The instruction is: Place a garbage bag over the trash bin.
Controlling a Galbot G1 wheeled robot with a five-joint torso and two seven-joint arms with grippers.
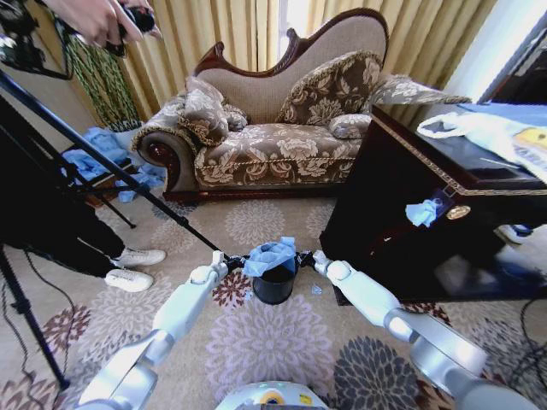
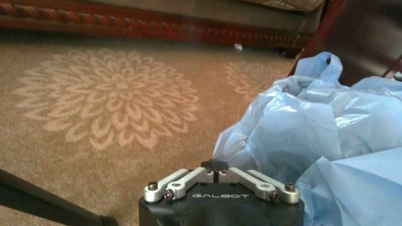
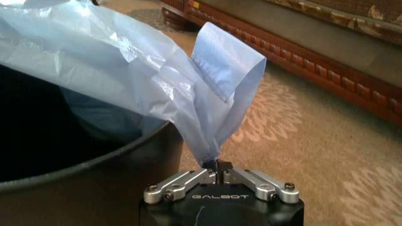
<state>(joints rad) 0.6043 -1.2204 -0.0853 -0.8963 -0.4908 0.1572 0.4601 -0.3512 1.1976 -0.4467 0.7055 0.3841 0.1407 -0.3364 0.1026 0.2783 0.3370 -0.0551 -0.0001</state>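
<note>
Left gripper [image 1: 224, 258]: just left of the bin [image 1: 274, 284], jaws together, nothing seen in them.
Bag [image 1: 270, 254]: bunched on the bin's top.
Right gripper [image 1: 308, 258]: just right of the bin, pinching the bag's edge.
Risk: thin bag may rip or slip off.

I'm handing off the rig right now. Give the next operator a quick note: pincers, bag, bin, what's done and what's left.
Left pincer: shut, beside the bag, at the bin's left; whether it grips film is unclear.
Right pincer: shut on the bag's edge at the bin's right rim.
Bin stands on the carpet before the sofa.
Done: bag bunched over the opening, partly hanging inside.
Left: spread the bag's mouth and pull it down around the rim.
</note>
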